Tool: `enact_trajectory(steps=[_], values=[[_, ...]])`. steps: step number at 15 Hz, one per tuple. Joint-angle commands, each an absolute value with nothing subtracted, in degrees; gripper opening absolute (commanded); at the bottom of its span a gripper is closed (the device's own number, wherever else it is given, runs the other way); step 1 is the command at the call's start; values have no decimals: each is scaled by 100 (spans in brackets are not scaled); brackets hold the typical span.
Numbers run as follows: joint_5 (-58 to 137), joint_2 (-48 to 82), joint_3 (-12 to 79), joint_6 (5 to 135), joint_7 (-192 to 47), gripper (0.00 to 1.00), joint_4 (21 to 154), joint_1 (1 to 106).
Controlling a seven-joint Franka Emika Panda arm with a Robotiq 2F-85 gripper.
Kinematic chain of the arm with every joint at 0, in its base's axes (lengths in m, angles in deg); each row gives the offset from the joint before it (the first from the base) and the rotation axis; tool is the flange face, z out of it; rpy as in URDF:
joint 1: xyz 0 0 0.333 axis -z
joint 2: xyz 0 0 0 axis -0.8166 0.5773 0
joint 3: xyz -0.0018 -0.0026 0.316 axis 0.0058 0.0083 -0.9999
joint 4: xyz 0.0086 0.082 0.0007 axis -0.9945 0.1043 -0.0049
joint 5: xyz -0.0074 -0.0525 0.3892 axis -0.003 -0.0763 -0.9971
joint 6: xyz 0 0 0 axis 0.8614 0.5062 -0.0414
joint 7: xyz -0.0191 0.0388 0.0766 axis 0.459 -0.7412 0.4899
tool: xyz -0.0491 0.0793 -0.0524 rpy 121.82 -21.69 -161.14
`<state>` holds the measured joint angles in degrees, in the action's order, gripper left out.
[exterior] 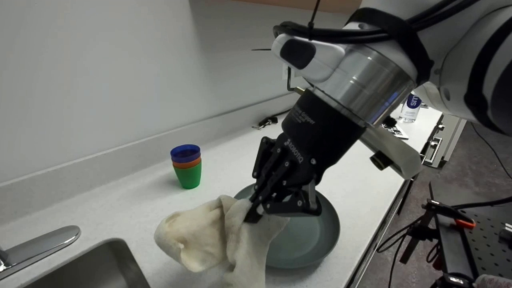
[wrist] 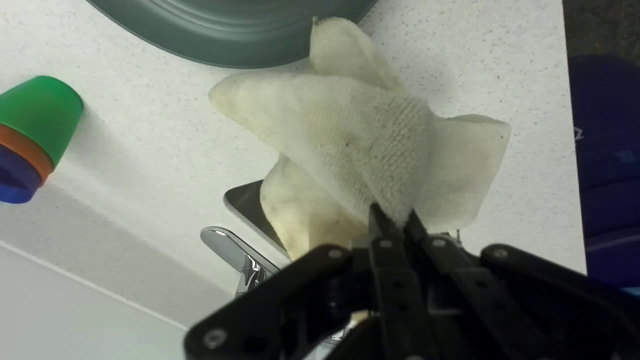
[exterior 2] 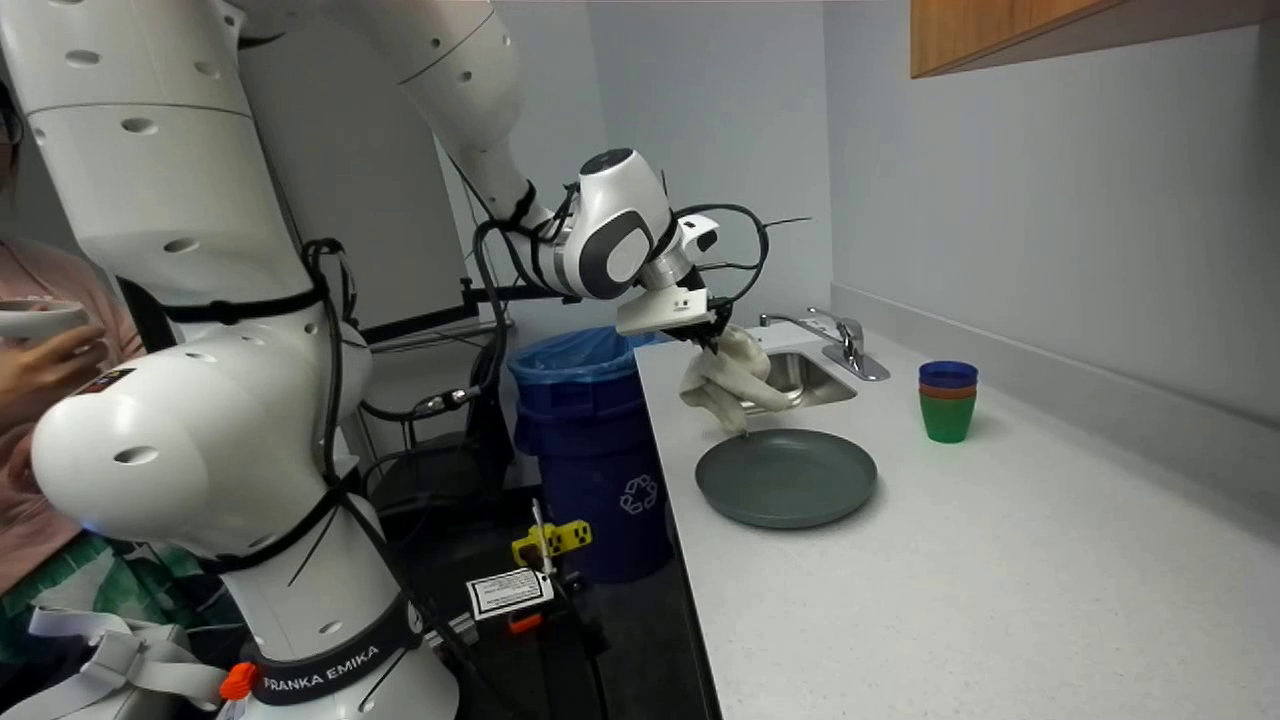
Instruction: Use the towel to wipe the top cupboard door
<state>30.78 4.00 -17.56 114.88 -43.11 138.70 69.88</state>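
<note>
- Standing left of the speckled white surface (exterior 2: 950, 600) in an exterior view, the big blue plastic recycling bin (exterior 2: 600, 460) could catch anything dropped past the edge; its pale blue plastic liner (exterior 2: 580, 355) hides any contents.
- Closed on a fold of the cream woven towel (wrist: 360, 135), the black jointed pincer (wrist: 395, 220) grips only a small part, so hard rubbing could tug it free.
- Hanging loosely above the surface, the towel could, if carried low, drag the round grey-green dish (exterior 2: 785, 475) along; whether a corner touches it, I cannot tell. Rings mark the dish's inside.
- Partly screened by the towel, the rectangular steel sink (exterior 2: 820, 383) could soak a dipping flap if it holds water, which I cannot make out.
- Farther right, a tapered green plastic cup (exterior: 188, 179) holds an orange plastic cup (exterior: 187, 165), which holds a blue plastic cup (exterior: 185, 158); a wide swing could topple them.
- Farthest right, well apart from the towel, the brown wooden wall cupboard (exterior 2: 965, 35) shows only its lower part; raised too sharply, the pincer could strike its edge.
</note>
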Motion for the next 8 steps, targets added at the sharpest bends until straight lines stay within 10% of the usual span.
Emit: enact_trajectory(steps=[1, 8], values=[[2997, 338, -1826, 11488, -4311, 6, 13903, 7015], [2878, 306, -1831, 11439, -4273, 2, 13884, 7109]])
